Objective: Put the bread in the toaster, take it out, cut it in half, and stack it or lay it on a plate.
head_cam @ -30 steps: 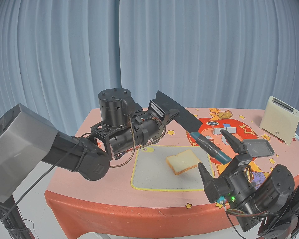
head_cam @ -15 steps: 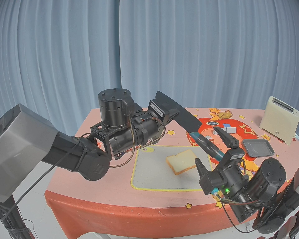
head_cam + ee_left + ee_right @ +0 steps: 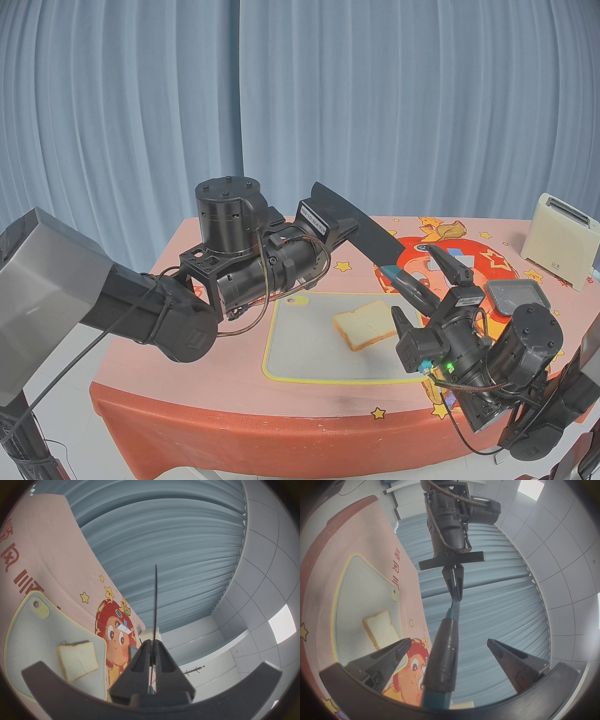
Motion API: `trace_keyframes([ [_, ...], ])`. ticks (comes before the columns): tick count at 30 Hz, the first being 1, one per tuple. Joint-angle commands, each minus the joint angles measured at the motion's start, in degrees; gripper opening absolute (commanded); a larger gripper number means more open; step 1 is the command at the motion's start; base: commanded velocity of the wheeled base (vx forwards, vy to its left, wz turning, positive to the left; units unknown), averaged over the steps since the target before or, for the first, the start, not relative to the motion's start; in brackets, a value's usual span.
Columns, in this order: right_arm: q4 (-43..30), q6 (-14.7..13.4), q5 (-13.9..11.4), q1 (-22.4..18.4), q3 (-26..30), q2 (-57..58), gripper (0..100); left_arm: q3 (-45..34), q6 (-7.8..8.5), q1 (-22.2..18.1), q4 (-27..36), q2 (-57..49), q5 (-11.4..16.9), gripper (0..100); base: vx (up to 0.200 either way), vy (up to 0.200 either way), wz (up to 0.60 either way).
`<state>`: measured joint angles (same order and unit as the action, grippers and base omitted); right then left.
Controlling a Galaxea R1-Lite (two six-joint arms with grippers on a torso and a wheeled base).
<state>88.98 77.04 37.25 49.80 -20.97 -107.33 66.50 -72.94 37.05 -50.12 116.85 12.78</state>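
Observation:
A slice of bread (image 3: 365,325) lies on the grey cutting board (image 3: 300,356), with a line running across it (image 3: 78,660). My left gripper (image 3: 350,226) is shut on the black blade of a knife (image 3: 375,240) held above the table. Its teal-tipped handle (image 3: 409,289) slants down toward my right arm. My right gripper (image 3: 415,281) is open, with one finger on each side of the handle (image 3: 443,658) and a gap on both sides. In the left wrist view the blade (image 3: 155,605) stands up edge-on between the shut fingers (image 3: 140,661).
A cream toaster (image 3: 562,240) stands at the table's far right. A grey plate (image 3: 515,294) lies just behind my right wrist, and small blocks (image 3: 453,256) sit on the printed cloth beyond it. The table's front edge is close under the right arm.
My right arm has moved left and forward toward the knife, so its open fingers now straddle the handle. The left arm and the knife have barely shifted. The bread has stayed put.

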Motion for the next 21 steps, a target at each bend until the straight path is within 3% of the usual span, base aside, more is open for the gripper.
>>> trace_keyframes([
  [1,0.58,0.04,0.01,-0.4,0.14,-0.08,100,-0.32,0.07,0.04,-0.07,-0.13,0.14,0,0.0,0.0,0.0],
  [6,0.58,0.04,-0.08,-0.49,-0.04,-0.08,100,-0.41,-0.01,0.04,-0.07,-0.13,0.23,0,0.0,0.0,0.0],
  [7,0.58,0.04,0.01,-0.49,0.14,-0.16,0,-0.41,-0.01,0.04,-0.07,-0.13,0.23,0,0.0,0.0,0.0],
  [21,0.58,-0.14,0.01,-0.14,0.31,-0.78,0,-0.67,-0.01,0.04,0.02,-0.22,0.32,0,0.0,0.0,0.0],
])
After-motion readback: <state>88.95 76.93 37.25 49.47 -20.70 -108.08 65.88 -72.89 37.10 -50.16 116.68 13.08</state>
